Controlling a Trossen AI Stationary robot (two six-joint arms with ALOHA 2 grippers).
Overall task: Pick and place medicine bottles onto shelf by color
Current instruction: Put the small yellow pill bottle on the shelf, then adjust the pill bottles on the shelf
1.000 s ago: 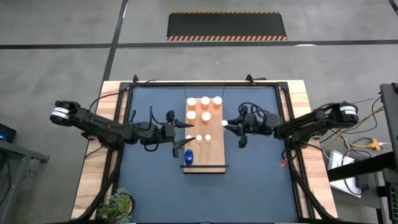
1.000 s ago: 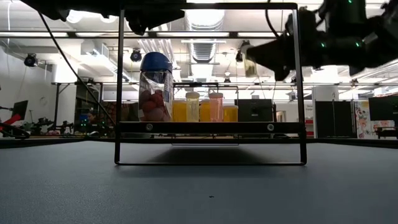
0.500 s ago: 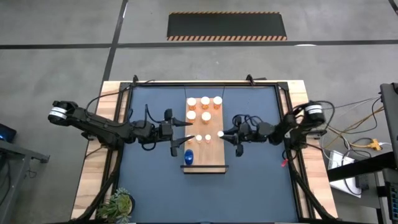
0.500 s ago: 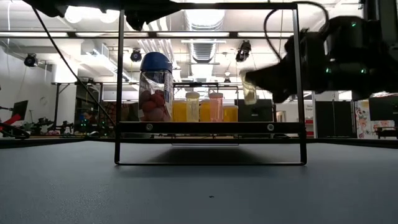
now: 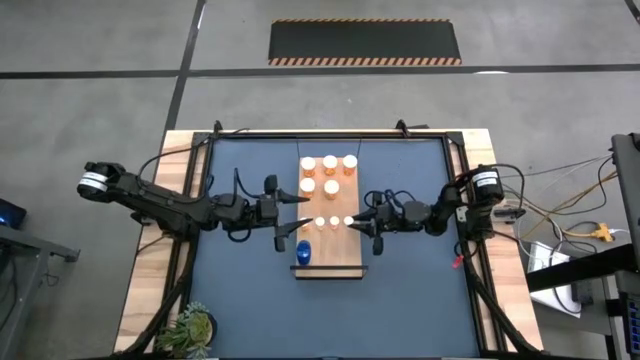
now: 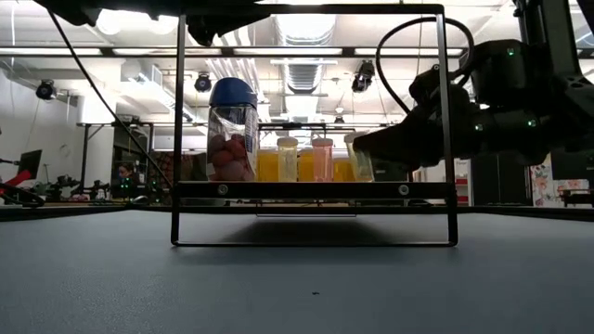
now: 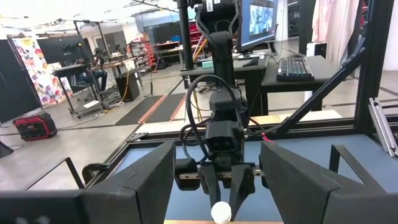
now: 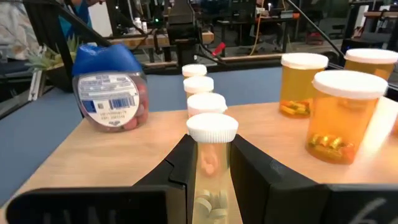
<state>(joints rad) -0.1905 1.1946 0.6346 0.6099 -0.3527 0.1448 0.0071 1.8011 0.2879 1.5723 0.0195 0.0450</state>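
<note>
Right wrist view: the right gripper (image 8: 208, 163) clamps a slim white-capped bottle (image 8: 211, 155) upright.
Ahead stand matching small bottles (image 8: 198, 86) on the shelf (image 8: 267, 134), apparently extending their row; left gripper (image 5: 290, 222) waits open.

We see a white label with a barcode and small print on the blue bottle (image 8: 107, 87), but we cannot read any words.

From my station I see a small green potted plant (image 5: 190, 329) at the pale wooden table border's (image 5: 150, 260) near left corner. A black floor mat with orange-striped edges (image 5: 365, 41) lies beyond the dark blue tabletop (image 5: 250, 290).
</note>
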